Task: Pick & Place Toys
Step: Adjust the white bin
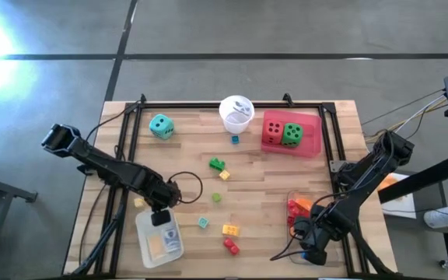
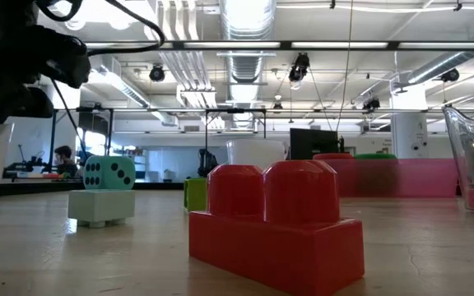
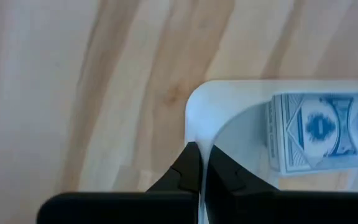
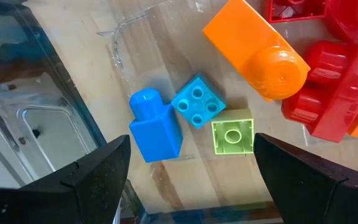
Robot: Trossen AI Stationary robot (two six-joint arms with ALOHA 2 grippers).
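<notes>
My left gripper (image 1: pixel 160 215) is shut at the far corner rim of the white tray (image 1: pixel 148 233), which holds a blue card box (image 3: pixel 322 130). My right gripper (image 4: pixel 191 174) is open above the clear tray (image 1: pixel 292 196). Below it lie a blue brick (image 4: pixel 154 127), a small teal brick (image 4: pixel 197 102), a light green brick (image 4: pixel 233 135), an orange brick (image 4: pixel 257 50) and red bricks (image 4: pixel 334 87). Loose bricks lie on the table: green (image 1: pixel 218 164), yellow (image 1: pixel 230 229) and red (image 1: pixel 231 246). A teal die (image 1: pixel 161 126) stands at the far left. My left gripper's shut fingertips (image 3: pixel 191 155) stand over the white tray's corner rim (image 3: pixel 194 109), pointing down. I cannot tell whether they touch it.
A white cup (image 1: pixel 236 113) stands at the far middle. A pink tray (image 1: pixel 311 144) beside it holds a red die (image 1: pixel 273 131) and a green die (image 1: pixel 292 134). A black frame (image 1: pixel 208 105) and cables run along the table's edges.
</notes>
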